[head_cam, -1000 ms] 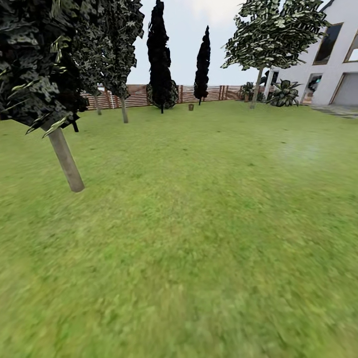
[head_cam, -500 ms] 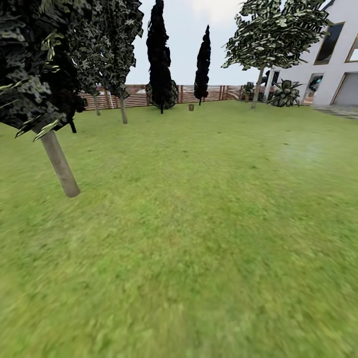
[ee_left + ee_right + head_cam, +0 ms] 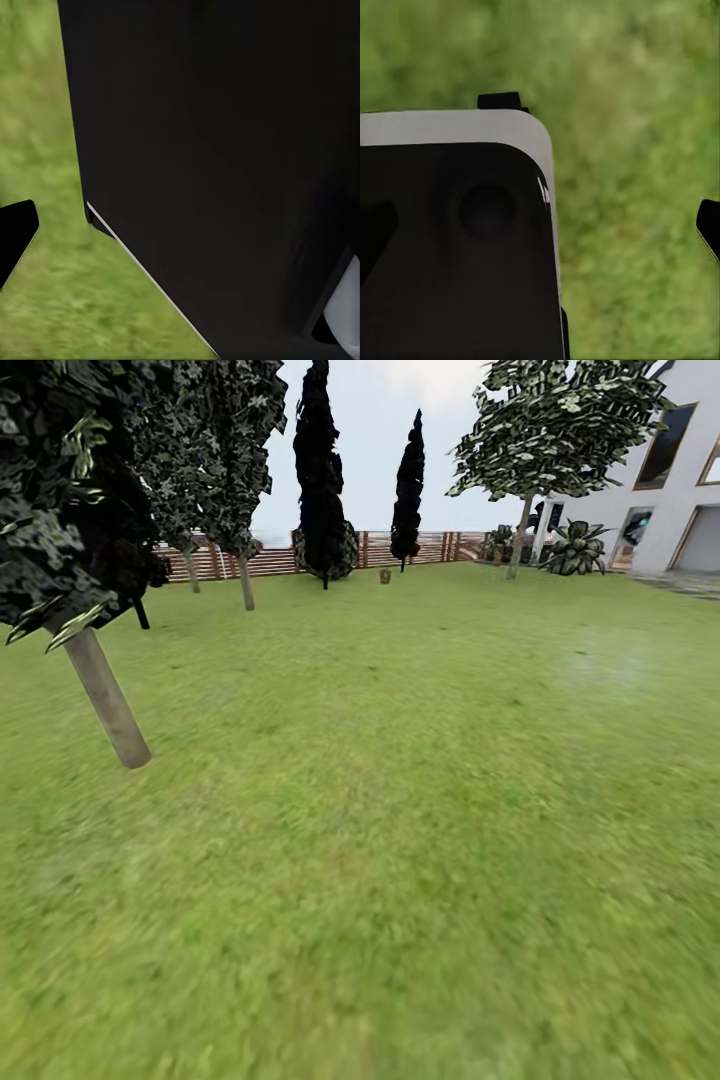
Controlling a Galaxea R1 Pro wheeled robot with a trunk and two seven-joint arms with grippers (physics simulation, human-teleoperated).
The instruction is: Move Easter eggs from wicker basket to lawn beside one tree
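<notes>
The lawn (image 3: 420, 810) spans the scene. A tree (image 3: 105, 695) stands near left. Far ahead by the fence (image 3: 270, 558), a small brown object, probably the wicker basket (image 3: 384, 574), lies well beyond either hand; whether the hands are apart cannot be told.

The lawn (image 3: 420, 810) is wide, flat and green. A tree (image 3: 105, 700) with a pale bare trunk stands on it at the left. Far off, a tiny brown basket (image 3: 384, 575) sits on the grass near the fence (image 3: 440, 546).
</notes>
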